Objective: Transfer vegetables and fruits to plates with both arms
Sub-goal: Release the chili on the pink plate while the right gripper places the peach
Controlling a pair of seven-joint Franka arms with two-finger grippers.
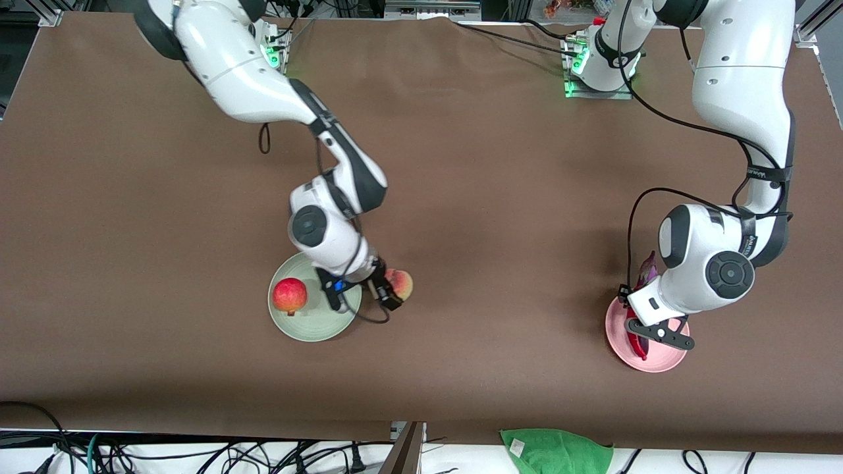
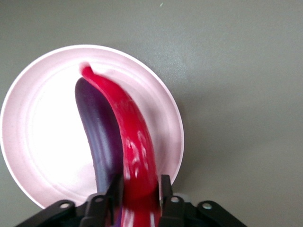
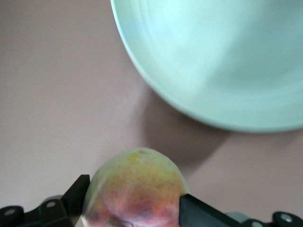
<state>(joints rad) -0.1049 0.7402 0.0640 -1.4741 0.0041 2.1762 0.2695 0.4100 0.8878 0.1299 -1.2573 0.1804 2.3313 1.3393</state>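
In the left wrist view my left gripper hangs over the pale pink plate. The red chili pepper runs between its fingers, blurred, with a thin gap at one finger, so the gripper is open. The purple eggplant lies on that plate under the chili. In the front view the eggplant's stem end juts over the rim of the pink plate. My right gripper is shut on the peach beside the mint green plate, where the red apple sits.
A green cloth lies at the table edge nearest the front camera, toward the left arm's end. Cables run along that edge and near both bases. Bare brown table stretches between the two plates.
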